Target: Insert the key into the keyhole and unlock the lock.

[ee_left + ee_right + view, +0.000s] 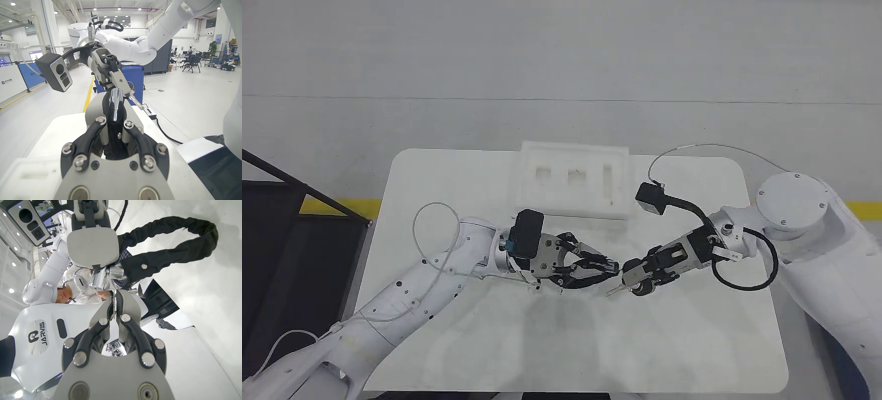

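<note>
**Top view.** White table point(442, 190). White foam tray point(572, 180) with moulded recesses lies at the far side of the table, well apart from both arms. Left claw point(604, 270) and right claw point(627, 283) meet tip to tip above the middle of the table. The lock and key between them are small here, but the key's bare blade can be made out at the right claw, apart from the lock.

**Left wrist view.** Left claw point(114, 113) is clenched around the lock point(113, 126), its pads on either side of the black fabric sleeve. The lock's chrome cylinder point(115, 102) stands out past the fingertips. Right claw point(122, 85), farther off, is clamped on the head of the key point(136, 102). The key's blade is bare and slants down just beside the chrome cylinder, not inserted in it. Table point(56, 132) lies below, with a corner of the foam tray point(22, 170) near the claw base.

**Right wrist view.** Right claw point(114, 302) is pressed together on the key point(114, 311), which is seen edge-on as a thin strip between the pads. Left claw point(98, 266), farther off, grips the chrome cylinder point(100, 279), whose round end face points toward the right claw and is apart from it. The black sleeved loop point(170, 236) of the lock arcs away from the cylinder over the table point(198, 294). Whether that end face bears the keyhole cannot be told.
</note>
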